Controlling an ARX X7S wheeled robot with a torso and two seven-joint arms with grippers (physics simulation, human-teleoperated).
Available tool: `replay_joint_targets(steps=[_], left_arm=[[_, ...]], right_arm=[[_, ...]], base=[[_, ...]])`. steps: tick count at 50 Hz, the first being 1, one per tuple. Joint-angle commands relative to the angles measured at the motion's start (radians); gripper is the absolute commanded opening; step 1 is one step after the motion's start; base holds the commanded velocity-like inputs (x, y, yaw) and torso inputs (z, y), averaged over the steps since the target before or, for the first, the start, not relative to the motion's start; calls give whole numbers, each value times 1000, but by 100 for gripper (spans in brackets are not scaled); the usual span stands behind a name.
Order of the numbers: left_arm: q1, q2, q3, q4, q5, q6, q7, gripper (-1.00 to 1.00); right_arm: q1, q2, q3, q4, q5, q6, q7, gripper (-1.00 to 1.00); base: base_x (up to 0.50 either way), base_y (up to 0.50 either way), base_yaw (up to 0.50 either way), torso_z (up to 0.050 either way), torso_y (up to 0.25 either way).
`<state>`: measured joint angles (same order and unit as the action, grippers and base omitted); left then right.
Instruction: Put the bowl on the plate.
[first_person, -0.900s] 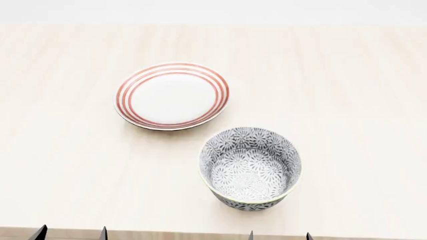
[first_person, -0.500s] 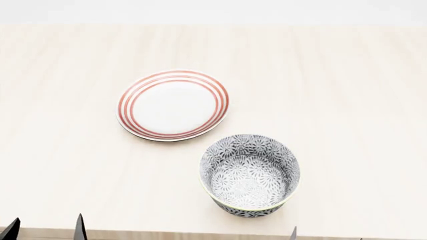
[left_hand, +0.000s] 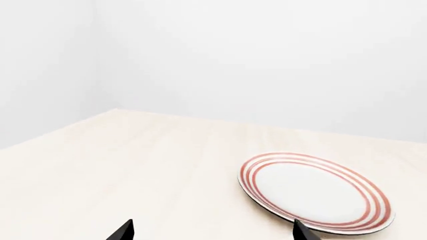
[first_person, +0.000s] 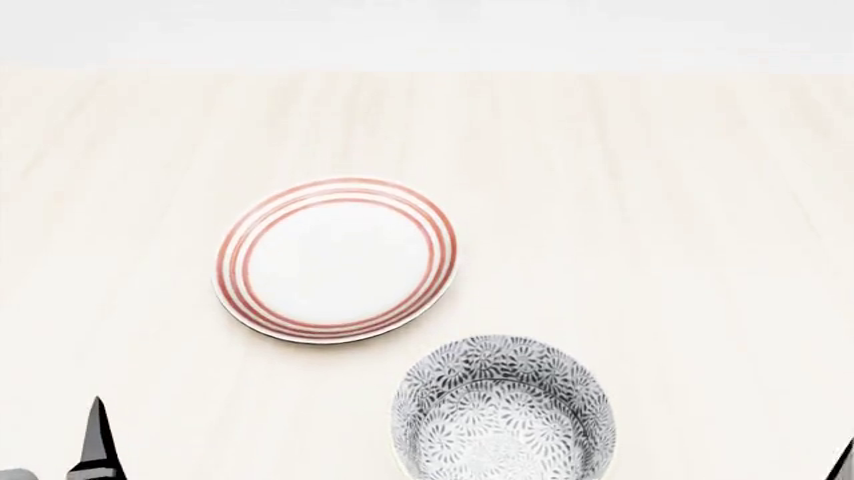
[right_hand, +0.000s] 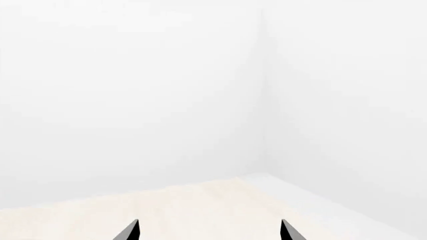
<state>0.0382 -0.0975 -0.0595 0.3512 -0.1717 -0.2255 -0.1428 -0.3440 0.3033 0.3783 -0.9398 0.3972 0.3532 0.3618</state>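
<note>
The plate (first_person: 336, 262), white with red rings, lies flat on the pale wooden table (first_person: 667, 200) left of centre. The bowl (first_person: 503, 420), patterned in dark grey, stands upright just nearer than the plate and to its right, apart from it; the head view's lower edge cuts it off. My left gripper (left_hand: 213, 232) is open and empty, short of the plate (left_hand: 313, 192), with one fingertip (first_person: 96, 440) showing at the head view's lower left. My right gripper (right_hand: 209, 231) is also open and empty over bare table, its fingertip (first_person: 843, 465) at the lower right corner. The bowl shows in neither wrist view.
White walls rise behind the table's far edge (first_person: 427, 68). The right wrist view shows the table's far right corner (right_hand: 257, 176) and its right edge. Nothing but the plate and bowl lies on the table.
In the head view the plate and bowl have slid lower in the picture. The gripper fingertips have spread apart towards the lower left and lower right corners, the left one rising higher.
</note>
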Motion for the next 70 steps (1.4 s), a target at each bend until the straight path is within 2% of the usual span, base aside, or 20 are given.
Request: replay_joint_targets(steps=[1,6,9,15,23,27,29,36,42,55,60,64,70], left_arm=[[5,-16,-3,8,-10,26,-21,100],[1,-21,-5,5,-19,26,-30,100],[0,-24,-5,7,-25,25,-33,100],[0,-32,-3,6,-30,26,-41,100],[-9,-39,4,-1,-36,27,-49,100],[-12,-42,6,-4,-40,26,-52,100],[-13,-44,8,-5,-42,26,-53,100],[-14,-51,9,-7,-49,28,-58,100],[-13,-57,9,-2,-59,27,-61,100],[-9,-65,15,1,-68,27,-72,100],[-7,-69,18,2,-76,27,-72,100],[-1,-69,22,6,-83,25,-73,100],[10,-69,28,13,-88,29,-77,100]], right_arm=[[-87,172,106,-88,201,19,167,100],[-86,192,111,-90,221,32,184,100],[-85,237,112,-104,253,45,229,100],[-150,351,80,-104,284,-46,348,100],[-159,377,52,-91,255,-71,374,100],[-167,471,14,-106,235,-21,490,100],[-197,437,44,-98,232,-104,487,100],[-218,410,41,-77,216,-182,441,100],[-211,430,34,-79,232,-143,476,100],[-242,451,39,-75,248,-128,490,100],[-316,504,108,-82,387,-110,445,100],[-436,537,225,-106,519,-104,402,100],[-441,459,493,-107,810,55,190,100]], base=[[500,0,0,0,0],[500,0,0,0,0],[500,0,0,0,0],[500,0,0,0,0],[106,0,0,0,0],[0,293,0,0,0],[49,500,0,0,0],[20,71,0,0,0],[490,-16,0,0,0],[0,0,0,0,0],[0,0,0,0,0],[0,0,0,0,0],[0,0,0,0,0]])
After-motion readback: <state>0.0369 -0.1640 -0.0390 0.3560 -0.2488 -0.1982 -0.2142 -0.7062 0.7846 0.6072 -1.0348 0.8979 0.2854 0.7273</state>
